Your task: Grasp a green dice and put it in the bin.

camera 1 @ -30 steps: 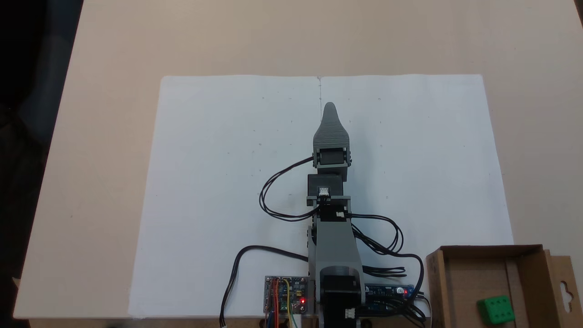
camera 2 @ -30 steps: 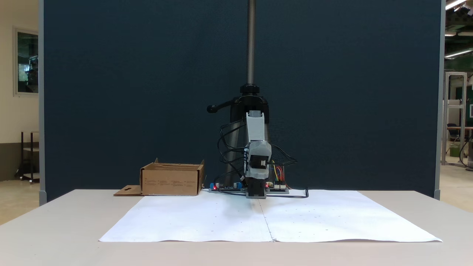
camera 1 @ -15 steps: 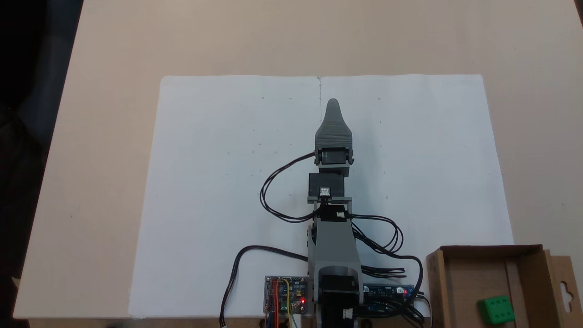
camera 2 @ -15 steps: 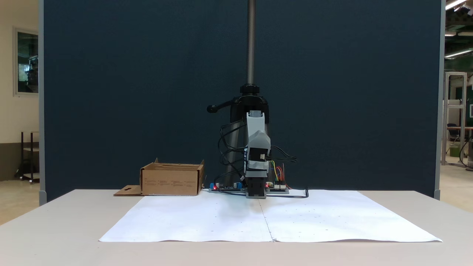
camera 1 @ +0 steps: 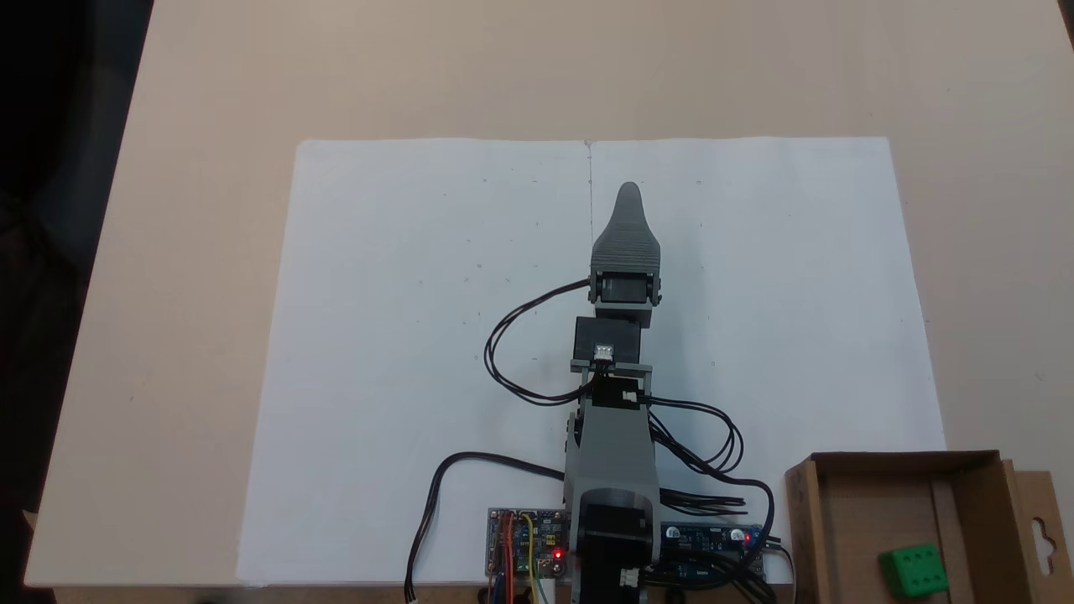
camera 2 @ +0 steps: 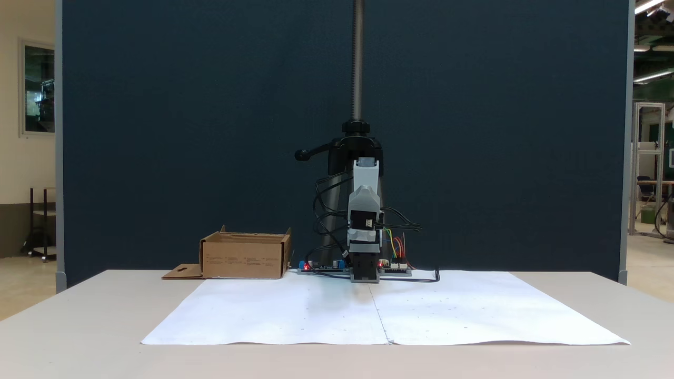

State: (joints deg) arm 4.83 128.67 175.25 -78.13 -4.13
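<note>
Green plastic dice (camera 1: 914, 570) w/ round pips in cardboard bin (camera 1: 856, 503); ribbed grey gripper (camera 1: 628, 191) state can't tell

A small hobby arm (camera 1: 611, 436) built of grey printed plastic links and black servo blocks, seen in both fixed views. Its gripper (camera 1: 628, 195) ends in a dark grey, ribbed shell that tapers to a rounded tip. Thin black cables (camera 1: 512, 352) loop out from both sides of the arm, and small white connectors (camera 1: 602, 352) show on the servo housings. At the base sit two circuit boards (camera 1: 527, 544) with red lights glowing and red, yellow, blue and orange jumper wires (camera 2: 396, 247) bunched beside them.
</note>
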